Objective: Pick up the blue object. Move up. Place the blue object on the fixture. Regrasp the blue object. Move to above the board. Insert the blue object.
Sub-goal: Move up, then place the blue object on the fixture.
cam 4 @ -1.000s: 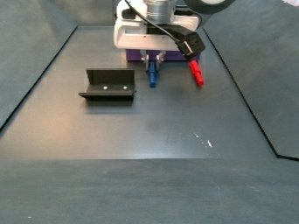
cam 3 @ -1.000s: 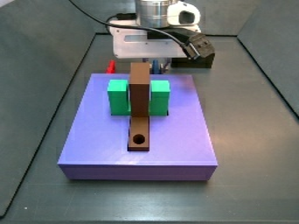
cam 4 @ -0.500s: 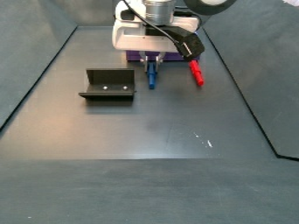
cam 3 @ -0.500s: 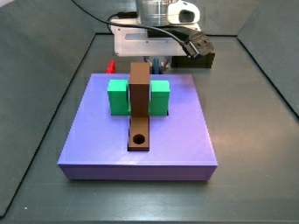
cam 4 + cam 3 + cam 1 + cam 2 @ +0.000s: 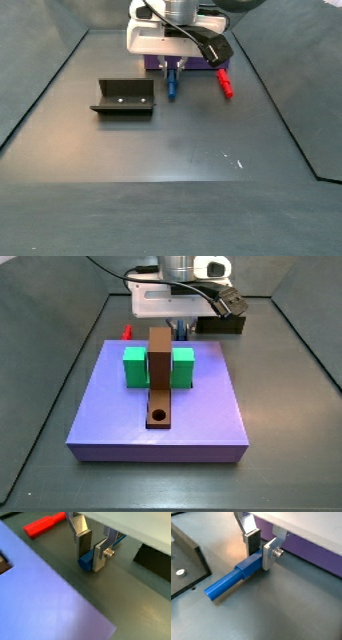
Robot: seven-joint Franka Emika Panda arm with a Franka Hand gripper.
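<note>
The blue object (image 5: 236,579) hung just above the dark floor just beside the board (image 5: 40,607), its end between my fingers (image 5: 252,543) — my gripper (image 5: 261,551) sat low over it, plates closed against its sides. The fixture (image 5: 123,98) stood near; the red peg (image 5: 225,83) lay apart.

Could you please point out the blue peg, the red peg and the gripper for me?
blue peg (image 5: 230,580): wrist view, middle of its shaft.
red peg (image 5: 225,83): side view, mid-length of the peg.
gripper (image 5: 261,549): wrist view, midway between the fingertips, astride the blue peg's end.
</note>
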